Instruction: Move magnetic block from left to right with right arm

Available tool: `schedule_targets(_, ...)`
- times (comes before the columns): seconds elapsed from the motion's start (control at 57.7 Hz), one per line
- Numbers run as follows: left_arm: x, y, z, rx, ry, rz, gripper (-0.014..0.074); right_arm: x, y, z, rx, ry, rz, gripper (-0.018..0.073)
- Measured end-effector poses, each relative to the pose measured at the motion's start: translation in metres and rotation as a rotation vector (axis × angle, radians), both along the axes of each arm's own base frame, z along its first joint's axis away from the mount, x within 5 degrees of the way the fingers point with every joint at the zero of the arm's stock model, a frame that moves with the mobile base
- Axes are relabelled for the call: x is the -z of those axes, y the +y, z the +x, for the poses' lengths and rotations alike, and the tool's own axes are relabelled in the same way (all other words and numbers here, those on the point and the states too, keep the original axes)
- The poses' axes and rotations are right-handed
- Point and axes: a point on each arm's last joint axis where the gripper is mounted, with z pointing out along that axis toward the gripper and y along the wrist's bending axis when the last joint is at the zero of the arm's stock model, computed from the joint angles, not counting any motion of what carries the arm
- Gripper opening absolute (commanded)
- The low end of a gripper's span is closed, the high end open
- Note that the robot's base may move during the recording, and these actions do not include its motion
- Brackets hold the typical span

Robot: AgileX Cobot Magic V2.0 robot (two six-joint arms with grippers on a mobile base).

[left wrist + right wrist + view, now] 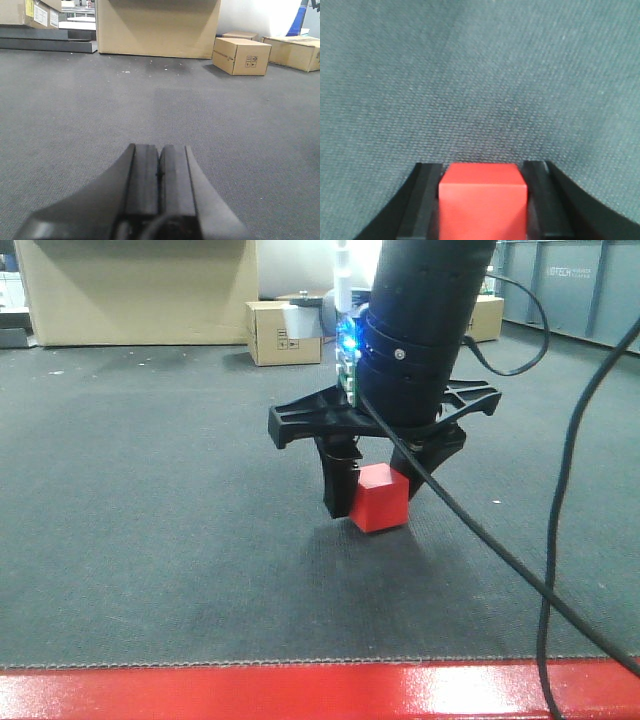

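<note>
My right pincer [375, 495] is clamped on the magnetic block [380, 498], squeezing its flat side faces. It looks stiff and light, so that should hold. My left pincer [159, 172] is pressed together, holding nothing.

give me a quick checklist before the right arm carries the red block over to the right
1. Red block sits between the right gripper fingers: ok.
2. Fingers pressing both sides of the block: ok in the right wrist view.
3. Block lifted off the carpet: cannot tell; its lower edge looks at or just above the surface.
4. Carpet beside the block free of obstacles: ok.
5. Hanging cable clear of the arm's way: not ok, it runs close beside the gripper.
6. Left gripper shut and away from the block: ok.
</note>
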Motion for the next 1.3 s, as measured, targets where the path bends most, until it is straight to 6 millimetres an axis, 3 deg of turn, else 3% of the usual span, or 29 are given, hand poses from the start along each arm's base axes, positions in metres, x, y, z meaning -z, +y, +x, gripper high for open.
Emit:
schedule_targets(0.121,0.0,0.0,0.0,0.0,0.0,0.0,-0.0126,0.0,0.0,0.0,0.003,0.003,-0.001,0.0652)
schedule_targets(0.329,0.0,0.0,0.0,0.0,0.0,0.0,-0.0126,-0.002,-0.002,-0.003,0.005,0.022,-0.016,0.0622)
schedule_targets(0.468,0.0,0.0,0.0,0.0,0.0,0.0,-0.0126,-0.022,-0.006,-0.008,0.007,-0.009,0.008,0.0615)
schedule_targets(0.554,0.0,0.0,0.0,0.0,0.0,0.0,-0.0126,-0.047,-0.012,-0.016,0.008,-0.06,0.045,0.0551)
schedule_targets(0.693,0.0,0.0,0.0,0.0,0.0,0.0,-0.0126,-0.085,-0.026,-0.036,0.008,-0.14,0.104,0.0338)
schedule_targets(0.78,0.0,0.0,0.0,0.0,0.0,0.0,-0.0126,-0.109,-0.042,-0.058,0.006,-0.194,0.145,0.0203)
schedule_targets(0.884,0.0,0.0,0.0,0.0,0.0,0.0,-0.0126,-0.123,-0.062,-0.084,0.004,-0.245,0.168,0.0059)
schedule_targets(1.109,0.0,0.0,0.0,0.0,0.0,0.0,-0.0126,-0.141,-0.113,-0.149,-0.012,-0.428,0.247,0.0057)
schedule_targets(1.3,0.0,0.0,0.0,0.0,0.0,0.0,-0.0126,-0.128,-0.144,-0.191,-0.027,-0.55,0.306,0.0057)
